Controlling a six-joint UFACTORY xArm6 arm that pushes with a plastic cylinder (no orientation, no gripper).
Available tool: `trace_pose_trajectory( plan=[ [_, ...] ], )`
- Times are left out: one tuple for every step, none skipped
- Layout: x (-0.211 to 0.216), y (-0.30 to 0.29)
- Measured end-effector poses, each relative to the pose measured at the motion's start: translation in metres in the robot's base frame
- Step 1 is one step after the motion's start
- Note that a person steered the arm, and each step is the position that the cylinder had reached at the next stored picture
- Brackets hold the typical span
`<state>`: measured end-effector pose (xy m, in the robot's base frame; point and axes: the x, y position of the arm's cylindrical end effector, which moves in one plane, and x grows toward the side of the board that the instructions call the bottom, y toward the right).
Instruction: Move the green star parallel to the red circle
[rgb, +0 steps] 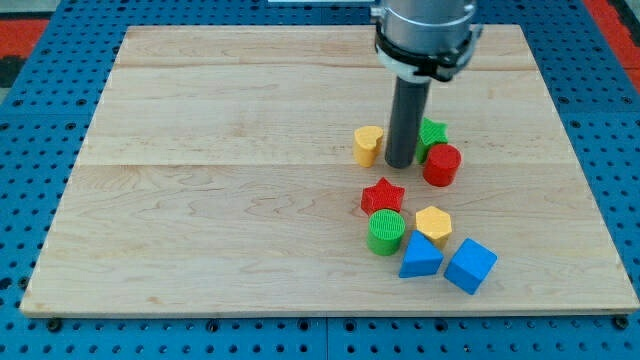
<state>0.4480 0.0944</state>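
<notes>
The green star (433, 131) lies right of the board's middle, partly hidden behind my rod. The red circle (441, 165) sits just below and to the right of it, touching or nearly touching it. My tip (400, 163) rests on the board just left of both, between the yellow heart (368, 145) and the green star.
A red star (382, 195), a green circle (386, 232), a yellow hexagon (433, 223), a blue triangle (419, 257) and a blue cube (470, 265) cluster toward the view's bottom right. The wooden board (200, 200) lies on a blue pegboard.
</notes>
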Motion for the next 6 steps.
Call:
trace_pose_trajectory(
  plan=[
    [0.0,0.047],
    [0.018,0.048],
    [-0.022,0.023],
    [-0.061,0.033],
    [-0.062,0.01],
    [-0.062,-0.027]
  ],
)
